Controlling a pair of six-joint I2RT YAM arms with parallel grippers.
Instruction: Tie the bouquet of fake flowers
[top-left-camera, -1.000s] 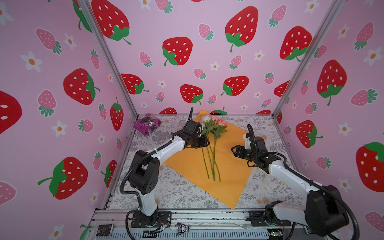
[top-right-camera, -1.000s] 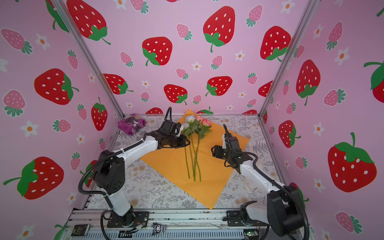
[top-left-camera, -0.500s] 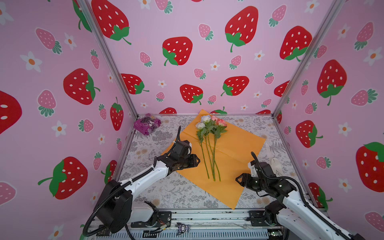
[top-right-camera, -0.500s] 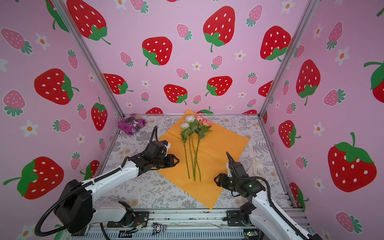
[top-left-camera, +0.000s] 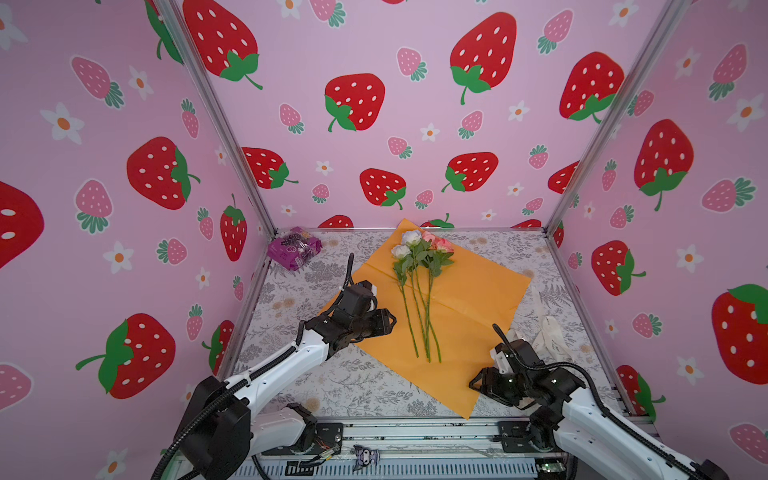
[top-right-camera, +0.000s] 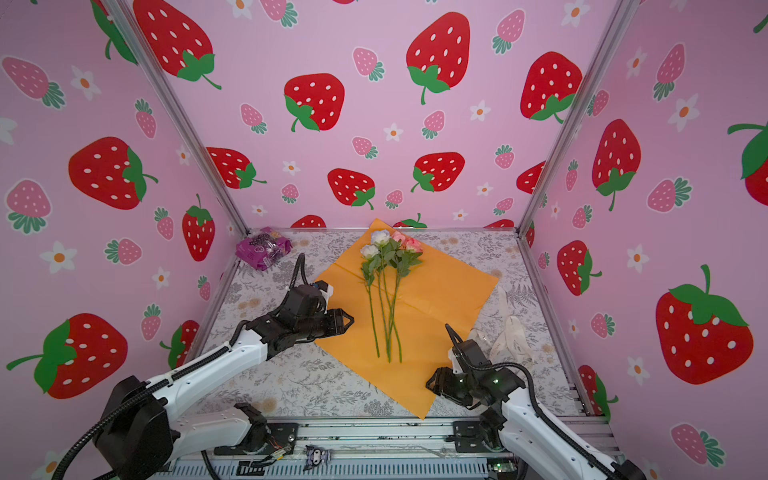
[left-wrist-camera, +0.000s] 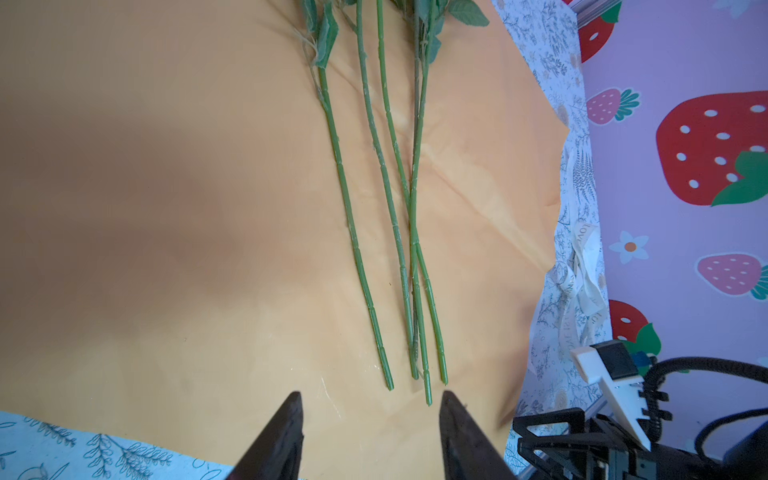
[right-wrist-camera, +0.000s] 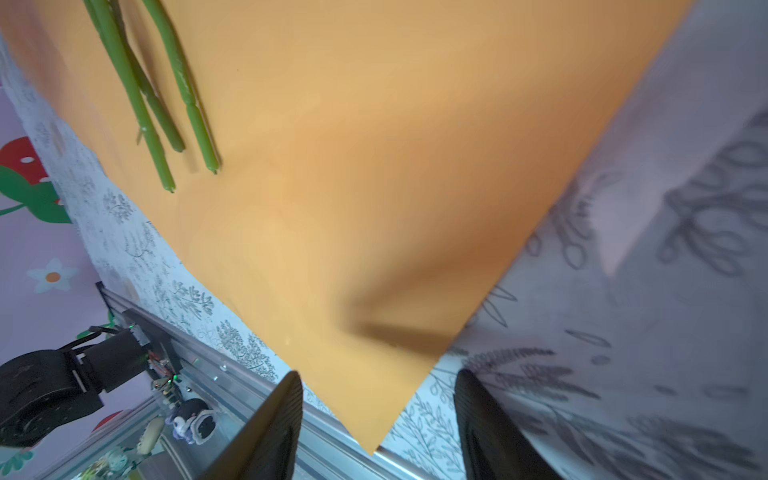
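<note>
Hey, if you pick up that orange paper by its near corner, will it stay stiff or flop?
The orange paper looks thin and creased, lying flat, so it will probably flop rather than lift stiffly. It seems light; a push may slide or wrinkle it. The loose flower stems on it would likely roll or shift if a corner rises.

Orange wrapping paper (top-left-camera: 478, 299), green stems (left-wrist-camera: 349, 208)

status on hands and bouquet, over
Left hand open, empty, over orange paper, left edge. Right hand open, empty, at its near corner. Flowers loose on paper, untied. Nothing blocking.
</note>
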